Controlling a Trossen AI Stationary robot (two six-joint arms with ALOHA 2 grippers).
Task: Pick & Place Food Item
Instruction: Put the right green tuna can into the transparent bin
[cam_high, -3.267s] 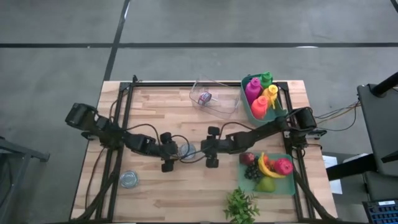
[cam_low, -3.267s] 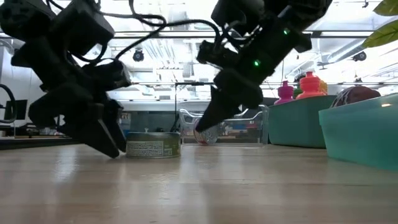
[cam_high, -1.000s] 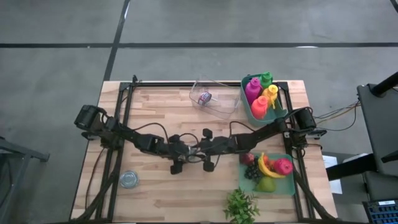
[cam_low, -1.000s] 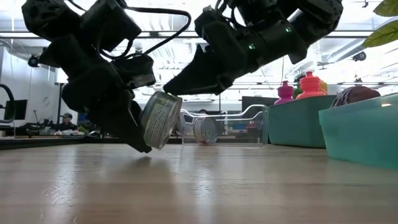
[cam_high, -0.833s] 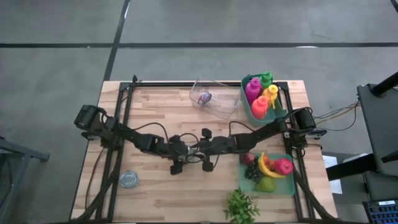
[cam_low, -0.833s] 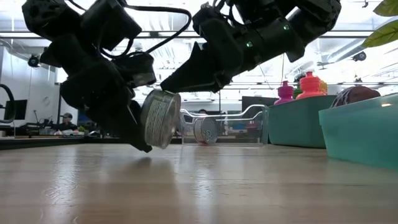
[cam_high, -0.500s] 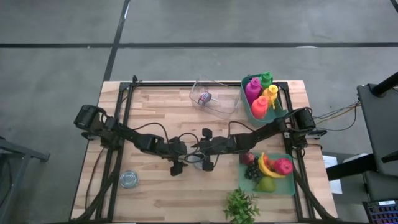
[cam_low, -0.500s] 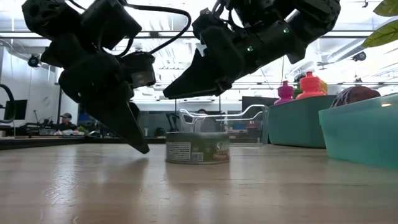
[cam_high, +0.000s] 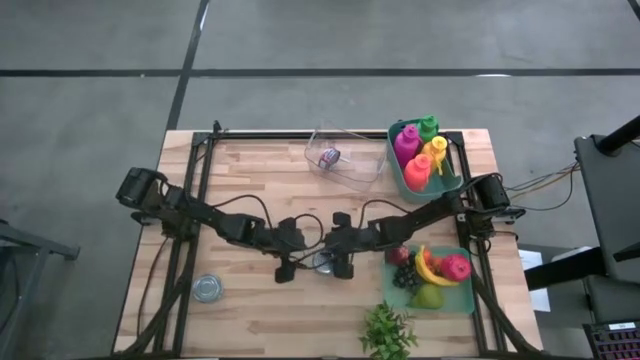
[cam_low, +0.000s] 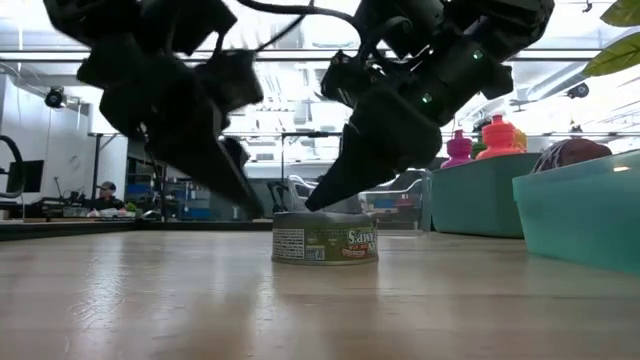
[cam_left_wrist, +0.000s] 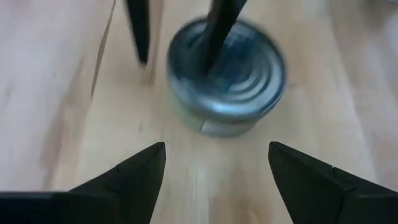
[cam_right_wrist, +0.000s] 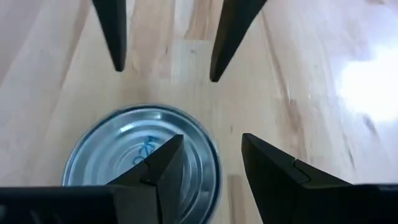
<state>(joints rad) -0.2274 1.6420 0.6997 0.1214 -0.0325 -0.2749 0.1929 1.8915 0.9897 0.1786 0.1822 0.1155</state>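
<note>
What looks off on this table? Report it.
The clear bin sits askew to the table edge, with a small can lying on its side inside. The centre can stands upright; nothing spilled.

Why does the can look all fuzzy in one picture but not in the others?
In the left wrist view the can is smeared with blur, edges soft; in the right wrist view its lid looks sharper, with bright glare on the wooden table beside it; in the low view the label reads clearly, though the dark arms are silhouettes against bright ceiling lights.
</note>
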